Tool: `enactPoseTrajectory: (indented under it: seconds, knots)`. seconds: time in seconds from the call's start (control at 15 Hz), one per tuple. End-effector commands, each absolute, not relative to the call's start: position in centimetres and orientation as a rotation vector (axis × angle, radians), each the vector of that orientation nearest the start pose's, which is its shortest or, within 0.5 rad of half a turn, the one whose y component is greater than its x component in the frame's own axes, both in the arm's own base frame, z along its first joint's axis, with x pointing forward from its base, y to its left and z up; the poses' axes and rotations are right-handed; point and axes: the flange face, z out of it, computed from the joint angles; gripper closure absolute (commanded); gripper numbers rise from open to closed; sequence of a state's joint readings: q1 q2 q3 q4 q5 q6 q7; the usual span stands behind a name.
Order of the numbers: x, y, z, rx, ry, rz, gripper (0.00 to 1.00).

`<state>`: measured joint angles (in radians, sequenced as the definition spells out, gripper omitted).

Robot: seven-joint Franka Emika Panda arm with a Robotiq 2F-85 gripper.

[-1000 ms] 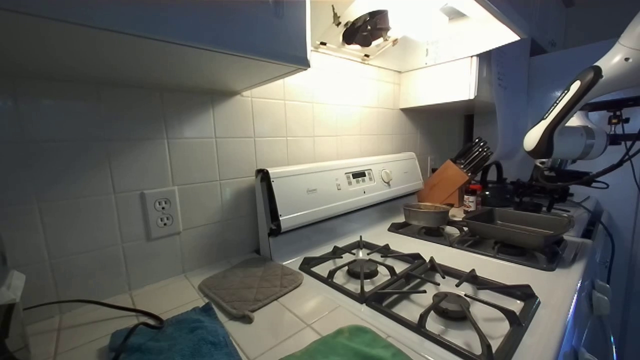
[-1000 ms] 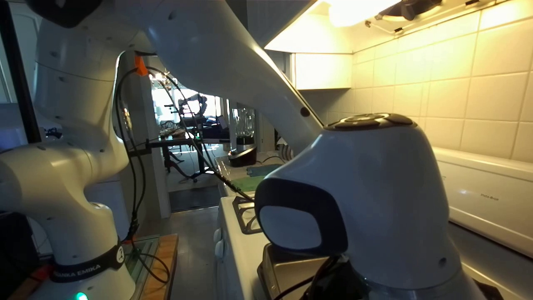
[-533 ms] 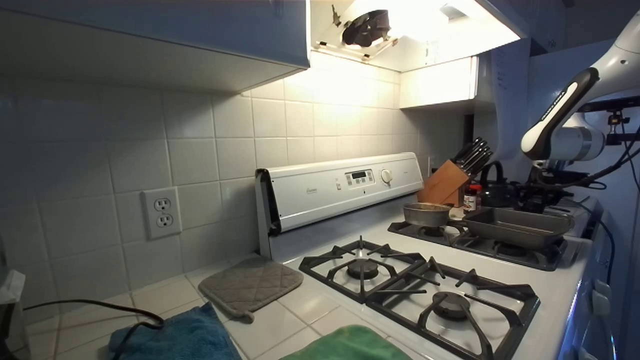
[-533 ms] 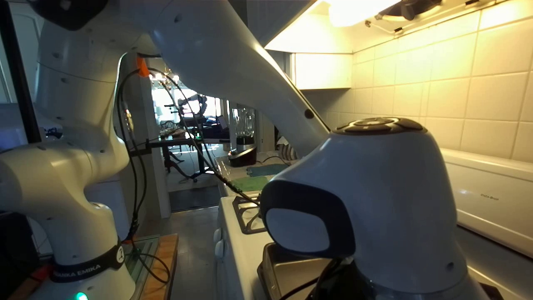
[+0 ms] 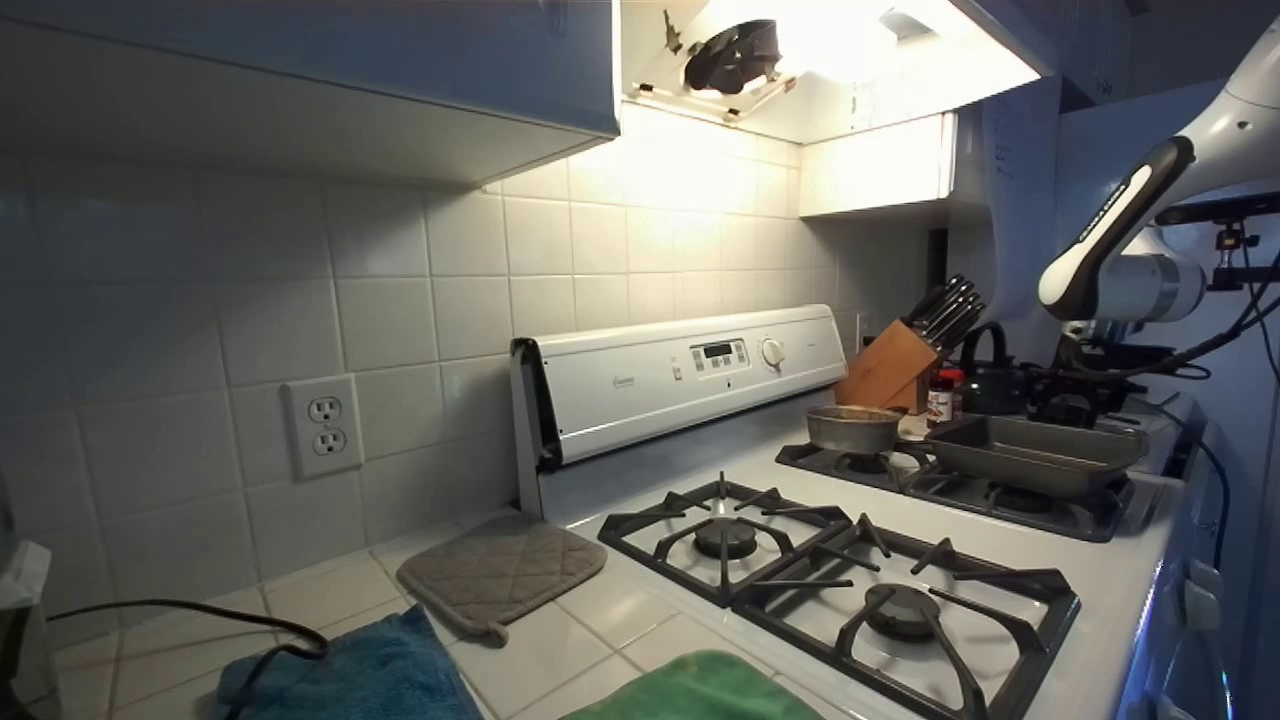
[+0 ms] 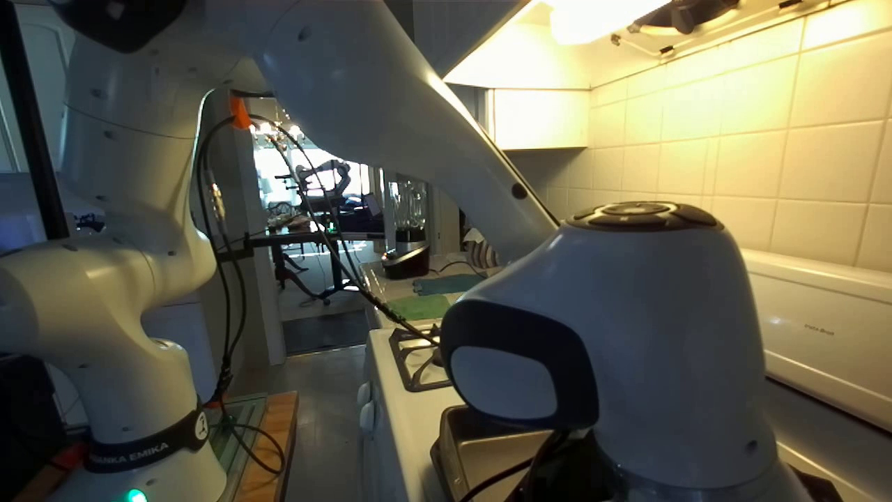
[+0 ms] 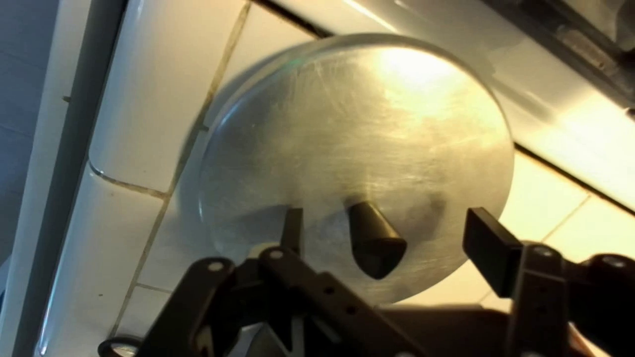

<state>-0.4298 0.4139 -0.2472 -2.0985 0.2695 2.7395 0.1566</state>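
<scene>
A round silver metal lid [image 7: 347, 134] lies on the white tiled counter [image 7: 149, 89] in the wrist view, with a black tapered knob [image 7: 375, 238] standing up from it. My gripper [image 7: 389, 238] is open around that knob, one finger [image 7: 293, 230] to its left and one finger [image 7: 491, 253] to its right. Gaps show on both sides, so neither pad touches the knob. In an exterior view the gripper is a small dark shape beyond the grey rectangular baking pan [image 5: 1040, 455]. The fingers are below the frame in the other exterior view.
Close by on the stove are the baking pan [image 6: 488, 446] and a small saucepan [image 5: 852, 430]. Behind stand a knife block [image 5: 888, 372], a red-capped jar [image 5: 941, 402] and a dark kettle [image 5: 995, 388]. In the wrist view, the counter's rounded edge [image 7: 74, 238] runs along the left.
The arm has shifted slightly, its wrist moving a little right and down in an exterior view and a little left in an exterior view. Pans and cloths stay where they were.
</scene>
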Motion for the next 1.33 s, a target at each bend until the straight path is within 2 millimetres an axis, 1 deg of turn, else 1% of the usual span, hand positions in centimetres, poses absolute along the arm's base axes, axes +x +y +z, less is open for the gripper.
enactPoseTrajectory:
  seconds: [0.0, 0.13, 0.27, 0.4, 0.47, 0.6, 0.93, 1.27]
  knots:
    - [47.4, -38.5, 25.0, -2.731, 1.542, -0.369, 0.47]
    - [47.6, -38.4, 25.0, -2.732, 1.541, -0.370, 0.61]
    - [47.7, -38.3, 25.0, -2.734, 1.541, -0.371, 0.77]
    - [47.8, -38.3, 25.0, -2.736, 1.540, -0.373, 0.89]
    - [47.8, -38.3, 25.0, -2.737, 1.539, -0.373, 0.97]
    - [48.0, -38.3, 25.1, -2.739, 1.536, -0.376, 0.94]
    - [48.1, -38.2, 25.1, -2.742, 1.531, -0.374, 0.94]
    - [47.5, -38.1, 26.4, -2.757, 1.525, -0.392, 0.94]
